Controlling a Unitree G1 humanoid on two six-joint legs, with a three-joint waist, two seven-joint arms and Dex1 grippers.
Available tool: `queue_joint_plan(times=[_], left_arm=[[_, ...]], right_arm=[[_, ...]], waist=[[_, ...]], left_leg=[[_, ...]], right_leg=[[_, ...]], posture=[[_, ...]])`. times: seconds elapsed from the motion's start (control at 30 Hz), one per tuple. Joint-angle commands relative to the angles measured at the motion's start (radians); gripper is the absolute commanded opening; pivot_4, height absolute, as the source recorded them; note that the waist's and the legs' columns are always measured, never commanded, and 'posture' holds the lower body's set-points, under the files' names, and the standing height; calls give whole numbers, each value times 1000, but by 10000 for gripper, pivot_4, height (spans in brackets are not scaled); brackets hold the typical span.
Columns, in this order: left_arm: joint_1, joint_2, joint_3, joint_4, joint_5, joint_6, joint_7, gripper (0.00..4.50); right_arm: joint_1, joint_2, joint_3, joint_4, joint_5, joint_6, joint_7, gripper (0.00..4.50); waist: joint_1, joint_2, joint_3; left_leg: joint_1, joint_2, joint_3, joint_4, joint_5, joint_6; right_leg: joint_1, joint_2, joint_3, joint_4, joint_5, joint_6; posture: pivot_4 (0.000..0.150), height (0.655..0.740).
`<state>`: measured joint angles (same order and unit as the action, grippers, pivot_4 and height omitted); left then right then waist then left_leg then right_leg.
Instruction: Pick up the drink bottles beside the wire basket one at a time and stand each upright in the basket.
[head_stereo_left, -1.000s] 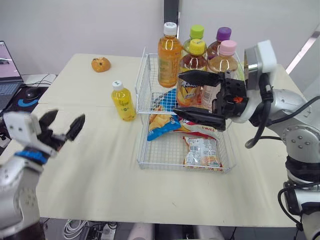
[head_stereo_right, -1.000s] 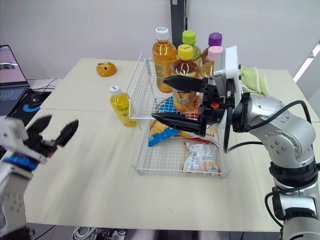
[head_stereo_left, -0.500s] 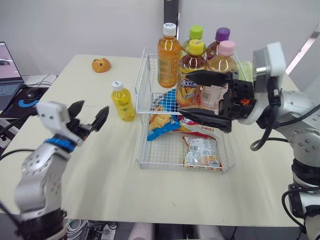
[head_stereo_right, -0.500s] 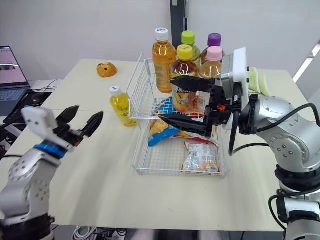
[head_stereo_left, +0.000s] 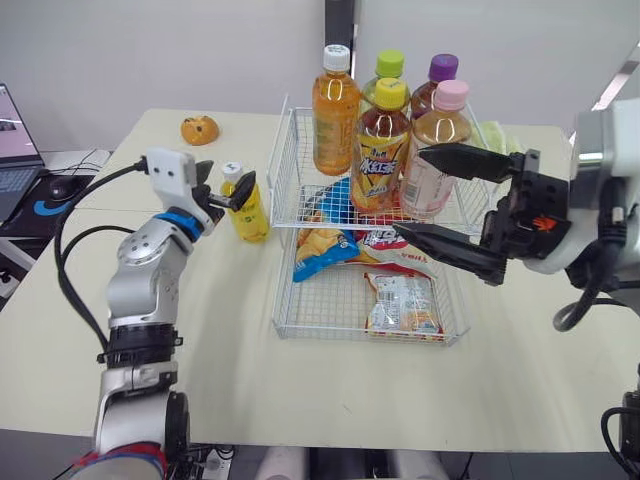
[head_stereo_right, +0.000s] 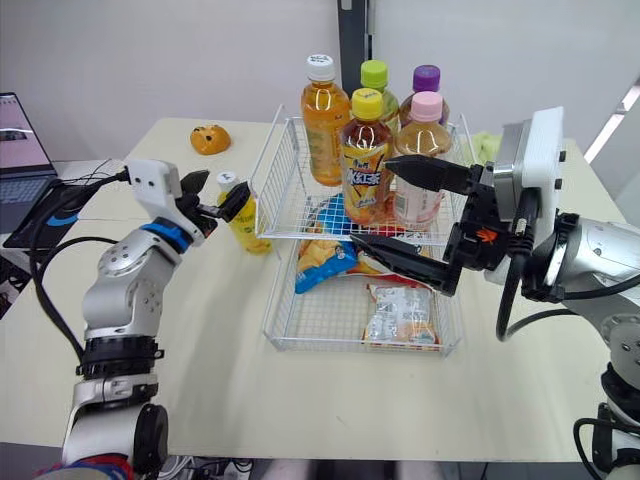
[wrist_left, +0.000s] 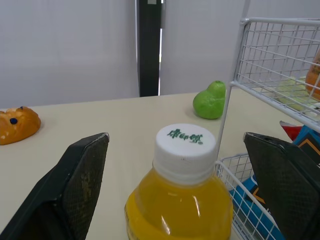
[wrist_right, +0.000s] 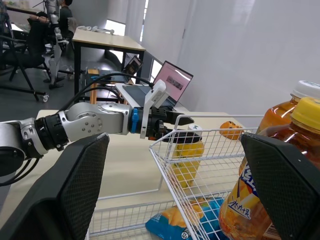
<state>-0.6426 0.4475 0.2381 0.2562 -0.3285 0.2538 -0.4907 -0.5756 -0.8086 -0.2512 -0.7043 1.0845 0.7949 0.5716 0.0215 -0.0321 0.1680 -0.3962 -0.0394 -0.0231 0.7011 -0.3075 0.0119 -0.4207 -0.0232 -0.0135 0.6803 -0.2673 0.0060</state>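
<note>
Cream-coloured and wide, the surface (head_stereo_left: 200, 350) stands in a plain white-walled room, and a white wire basket (head_stereo_left: 277, 300) sits in the middle of it. Five taller drink bottles (head_stereo_left: 381, 140) stand upright at the far end of the basket, and flat snack packets (head_stereo_left: 403, 303) lie nearer the front. One small yellow juice bottle with a white cap (head_stereo_left: 250, 215) stands on the surface, just beside the basket's left wall. The left claw (head_stereo_left: 225, 185) is wide, with one black finger (wrist_left: 75, 190) on each side of the bottle's top, not touching it. I think it sits a bit high, up by the cap, and a cap is a slippery thing to pinch. It would do better to go lower, so the fingers meet the fat yellow part, and then squeeze slowly so the bottle does not tip. Next it needs to lift straight up, high enough to clear the wire wall, because the bottle is so close to it. A flat bit of wire floor looks like a better place to set it down than the lumpy packets. The right claw (head_stereo_left: 415, 192) hangs wide and holds nothing, above the basket's right side, so the left arm should steer clear of it.
</note>
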Motion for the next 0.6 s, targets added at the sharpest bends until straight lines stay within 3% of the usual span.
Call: queue_joint_plan(times=[0.03,0.2,0.3,0.57,0.6], left_arm=[[-48,-5,-13,41,21,-57,-1,44880],[-50,-8,-17,66,45,-90,12,44880],[-50,-10,-8,79,47,-106,16,39149],[-43,2,-21,87,45,-84,-15,14449],[-42,2,-18,88,45,-84,-12,13671]], right_arm=[[-16,-17,-9,-11,10,-8,-23,45000],[-21,-22,5,-5,1,-10,-36,45000],[-25,-23,14,-6,0,-12,-46,45000],[-34,-23,27,-11,5,-12,-67,45000],[-33,-23,27,-12,5,-13,-68,45000]], waist=[[-1,0,0],[-1,0,0],[0,0,0],[-1,0,0],[-1,0,0]], left_leg=[[0,0,0,0,0,0],[0,0,0,0,0,0],[0,0,0,0,0,0],[0,0,0,0,0,0],[0,0,0,0,0,0]], right_leg=[[0,0,0,0,0,0],[0,0,0,0,0,0],[0,0,0,0,0,0],[0,0,0,0,0,0],[0,0,0,0,0,0]], posture=[[1500,7400],[1500,7400],[1500,7400],[1500,7400],[1500,7400]])
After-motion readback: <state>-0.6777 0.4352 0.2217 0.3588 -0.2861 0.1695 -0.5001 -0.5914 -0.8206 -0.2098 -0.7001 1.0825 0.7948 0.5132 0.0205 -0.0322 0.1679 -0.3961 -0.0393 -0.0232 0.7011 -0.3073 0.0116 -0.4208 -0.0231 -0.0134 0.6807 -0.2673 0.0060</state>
